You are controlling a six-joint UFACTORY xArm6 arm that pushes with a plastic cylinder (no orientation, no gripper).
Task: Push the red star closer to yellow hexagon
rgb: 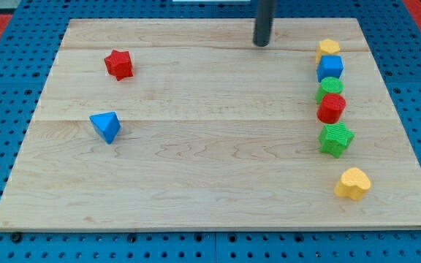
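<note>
The red star [119,63] lies near the board's upper left. The yellow hexagon [328,48] sits at the top of a column of blocks on the view's right. My tip [261,43] rests on the board near the top edge, far to the right of the red star and about ninety pixels left of the yellow hexagon. It touches no block.
Below the yellow hexagon stand a blue block [330,68], a green block [330,88], a red block [332,108] and a green star [336,139]. A yellow heart [353,183] lies lower right. A blue triangle [106,126] lies below the red star. The wooden board [196,161] sits on blue pegboard.
</note>
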